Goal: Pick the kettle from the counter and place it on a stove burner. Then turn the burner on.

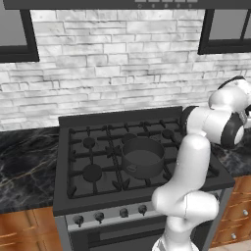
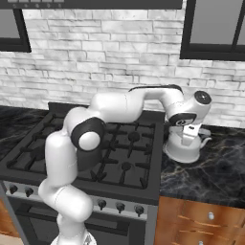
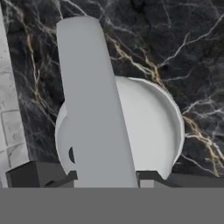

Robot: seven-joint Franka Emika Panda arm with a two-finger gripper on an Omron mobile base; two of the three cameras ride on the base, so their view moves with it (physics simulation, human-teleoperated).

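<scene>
The silvery-white kettle (image 2: pixel 183 149) stands on the black veined counter (image 2: pixel 210 178), just right of the stove. My gripper (image 2: pixel 188 136) reaches down onto its top from the left. In the hand view the kettle's flat pale handle (image 3: pixel 92 105) runs up between my two dark fingertips (image 3: pixel 151 177), and both press against its sides, so the gripper (image 3: pixel 105 179) is shut on it. The rounded kettle body (image 3: pixel 153 127) rests on the counter (image 3: pixel 183 39) below. The nearest stove burner (image 2: pixel 126 166), with black grate prongs, lies left of the kettle.
A dark grey pot (image 1: pixel 142 157) sits on the stove's middle grate. A row of knobs (image 2: pixel 119 207) lines the stove front. A brick wall (image 2: pixel 119 57) rises behind, and more counter (image 1: pixel 24 166) lies left of the stove. My arm's white links arch over the right burners.
</scene>
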